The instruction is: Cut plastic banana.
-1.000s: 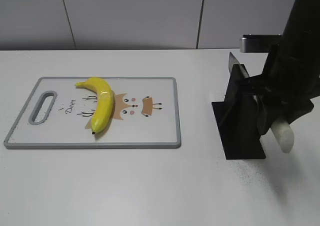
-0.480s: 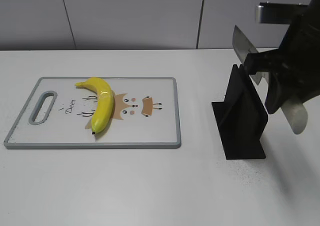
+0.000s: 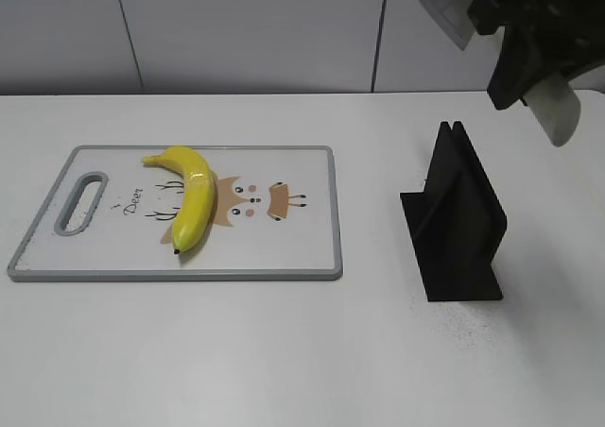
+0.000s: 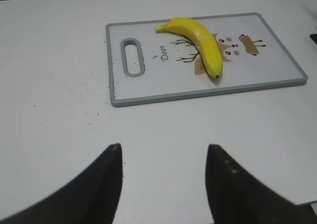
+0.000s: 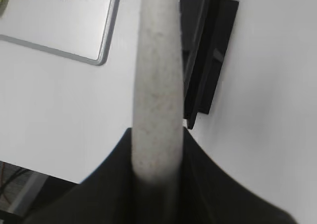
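Yellow and glossy, the plastic banana (image 3: 188, 195) lies on a white cutting board (image 3: 284, 247) with a grey rim and a cartoon deer print, dark tip toward the board's near edge, stem toward the far edge. The right gripper (image 3: 529, 44), raised high at the upper right of the exterior view, is clamped on a knife (image 3: 560, 106) by its pale handle, the blade angled up and away. The banana sits well apart from the knife, far to its left and below it. A black knife stand (image 3: 458, 219) stands on the white table (image 3: 284, 351) between board and knife. The left gripper (image 4: 163, 184) hovers near the board's handle end, jaws spread apart, holding nothing.
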Controlling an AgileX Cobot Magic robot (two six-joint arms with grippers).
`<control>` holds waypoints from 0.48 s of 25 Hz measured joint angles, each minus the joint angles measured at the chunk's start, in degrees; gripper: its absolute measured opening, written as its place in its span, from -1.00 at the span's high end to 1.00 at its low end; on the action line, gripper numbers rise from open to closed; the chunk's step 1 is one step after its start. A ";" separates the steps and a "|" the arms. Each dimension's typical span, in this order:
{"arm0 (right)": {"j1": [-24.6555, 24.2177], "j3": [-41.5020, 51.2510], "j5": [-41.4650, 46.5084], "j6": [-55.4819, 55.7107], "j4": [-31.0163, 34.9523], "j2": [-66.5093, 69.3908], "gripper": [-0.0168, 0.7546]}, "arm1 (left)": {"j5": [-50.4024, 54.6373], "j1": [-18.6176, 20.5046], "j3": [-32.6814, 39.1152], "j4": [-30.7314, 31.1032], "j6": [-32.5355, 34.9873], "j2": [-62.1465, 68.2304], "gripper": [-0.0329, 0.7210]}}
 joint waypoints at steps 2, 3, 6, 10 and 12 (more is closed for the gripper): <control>0.00 -1.59 0.07 -4.94 0.00 1.13 0.54 | -0.05 0.00 -0.05 0.00 0.00 0.34 -0.48; 0.00 -2.42 0.07 -7.19 0.06 1.77 0.54 | -0.11 0.00 -0.20 -0.08 0.00 1.19 -0.48; 0.00 -4.70 0.11 -12.90 0.61 4.74 0.54 | -0.84 0.00 -1.17 -0.26 0.00 5.28 -0.48; 0.00 -8.45 0.14 -20.48 0.84 9.31 0.54 | -4.72 0.00 -2.92 -0.32 0.44 12.25 -0.48; 0.00 -10.95 0.18 -23.37 0.84 12.23 0.54 | -6.97 0.00 -3.97 -0.38 1.14 15.95 -0.48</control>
